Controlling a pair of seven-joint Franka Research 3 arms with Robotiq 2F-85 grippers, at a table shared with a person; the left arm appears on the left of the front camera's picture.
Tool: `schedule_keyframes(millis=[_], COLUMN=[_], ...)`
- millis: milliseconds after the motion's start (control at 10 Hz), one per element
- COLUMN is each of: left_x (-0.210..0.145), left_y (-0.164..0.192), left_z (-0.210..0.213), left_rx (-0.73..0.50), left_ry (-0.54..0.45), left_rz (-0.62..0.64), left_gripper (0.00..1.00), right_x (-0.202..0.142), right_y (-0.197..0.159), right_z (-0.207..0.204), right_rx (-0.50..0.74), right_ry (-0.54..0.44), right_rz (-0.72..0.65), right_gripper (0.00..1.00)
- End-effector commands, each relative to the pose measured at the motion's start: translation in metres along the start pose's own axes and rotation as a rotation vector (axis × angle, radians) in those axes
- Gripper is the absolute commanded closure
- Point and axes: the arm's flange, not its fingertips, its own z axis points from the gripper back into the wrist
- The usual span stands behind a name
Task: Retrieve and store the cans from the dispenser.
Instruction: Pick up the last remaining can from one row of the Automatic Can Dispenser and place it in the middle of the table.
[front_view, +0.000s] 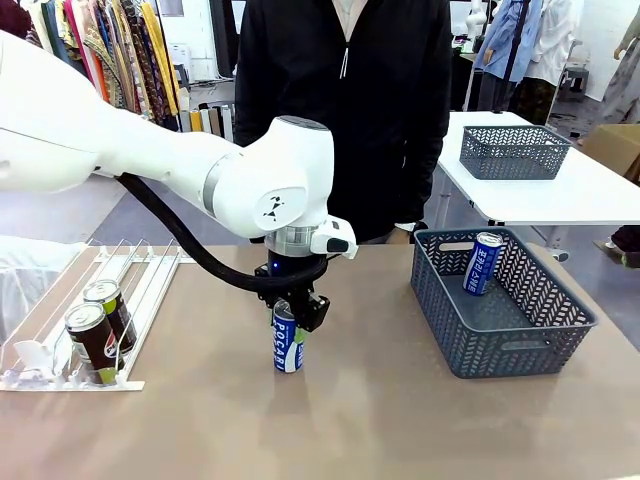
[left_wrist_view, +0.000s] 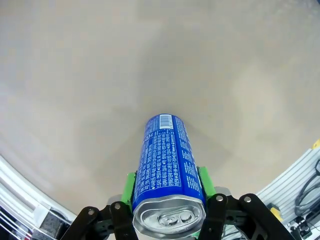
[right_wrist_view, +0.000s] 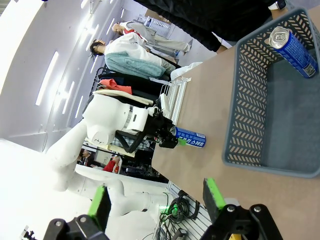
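Holding a blue can (front_view: 288, 347) near its top in the closed left gripper (front_view: 291, 312), upright mid table (front_view: 380, 430); basket (front_view: 520, 350) at 3 o'clock. Probably light, stiff, slick, dentable: squeeze sidewalls gently.

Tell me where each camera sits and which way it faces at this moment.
Front view: fixed on the robot's side, faces across the table at the person; left arm reaches in, left gripper clamping the held blue can.
Left wrist view: on that wrist, faces down along its green pads at the table.
Right wrist view: rolled sideways, faces the grey basket; right gripper open.
Shared: all three show the held blue can.
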Motion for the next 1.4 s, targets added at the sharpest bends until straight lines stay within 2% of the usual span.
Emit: schedule_keyframes(millis=[0, 100, 300, 500, 700, 800, 900, 1000, 1100, 1200, 1300], left_x=[0.002, 0.000, -0.008, -0.049, -0.109, -0.142, -0.187, -0.228, -0.270, -0.311, -0.348], left_y=[-0.001, 0.000, 0.007, 0.029, 0.082, 0.120, 0.168, 0.212, 0.255, 0.292, 0.325], left_z=[0.007, 0.011, 0.027, 0.078, 0.121, 0.135, 0.143, 0.144, 0.140, 0.131, 0.110], left_rx=[0.017, 0.019, 0.000, -0.017, -0.133, -0.310, -0.423, -0.469, -0.572, -0.696, -0.767], left_ry=[-0.009, -0.020, -0.055, -0.155, -0.160, -0.149, -0.210, -0.282, -0.353, -0.430, -0.488], left_rz=[0.010, 0.019, 0.028, 0.037, 0.023, -0.055, -0.016, 0.125, 0.230, 0.320, 0.435], left_gripper=[0.30, 0.00, 0.00, 0.00, 0.00, 0.00, 0.00, 0.00, 0.00, 0.00, 0.00], right_x=[0.004, 0.004, 0.004, 0.004, 0.004, 0.004, 0.004, 0.004, 0.004, 0.004, 0.004], right_y=[0.003, 0.003, 0.003, 0.003, 0.003, 0.003, 0.003, 0.003, 0.003, 0.003, 0.003], right_z=[-0.001, -0.001, -0.001, -0.001, -0.001, -0.001, -0.001, -0.001, -0.001, -0.001, -0.001], right_rx=[0.024, 0.024, 0.024, 0.024, 0.024, 0.024, 0.024, 0.024, 0.024, 0.024, 0.024], right_ry=[-0.022, -0.022, -0.022, -0.022, -0.022, -0.022, -0.022, -0.022, -0.022, -0.022, -0.022], right_rz=[0.012, 0.012, 0.012, 0.012, 0.012, 0.012, 0.012, 0.012, 0.012, 0.012, 0.012], right_gripper=[0.00, 0.00, 0.00, 0.00, 0.00, 0.00, 0.00, 0.00, 0.00, 0.00, 0.00])
